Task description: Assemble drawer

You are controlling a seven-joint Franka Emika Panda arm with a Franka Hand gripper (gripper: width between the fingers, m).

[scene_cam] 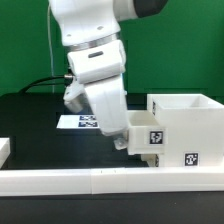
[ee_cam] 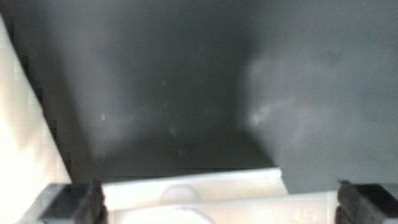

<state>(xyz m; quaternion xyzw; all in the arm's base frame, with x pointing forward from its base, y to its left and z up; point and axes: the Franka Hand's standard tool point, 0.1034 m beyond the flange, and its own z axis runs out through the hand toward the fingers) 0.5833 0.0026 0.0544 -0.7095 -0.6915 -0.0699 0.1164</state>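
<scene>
The drawer's large white casing stands at the exterior view's right, a black-and-white tag on its front. A smaller white tray, also tagged, sticks out of its side. My gripper reaches down at the tray's outer end. In the wrist view the gripper is open. Its dark fingers stand at the tray's outer end, on either side of its rounded knob. I cannot tell if the fingers touch the tray.
A long low white border rail runs along the front of the black table. The marker board lies behind the arm. A white piece shows at the exterior view's left edge. A pale strip borders the wrist view.
</scene>
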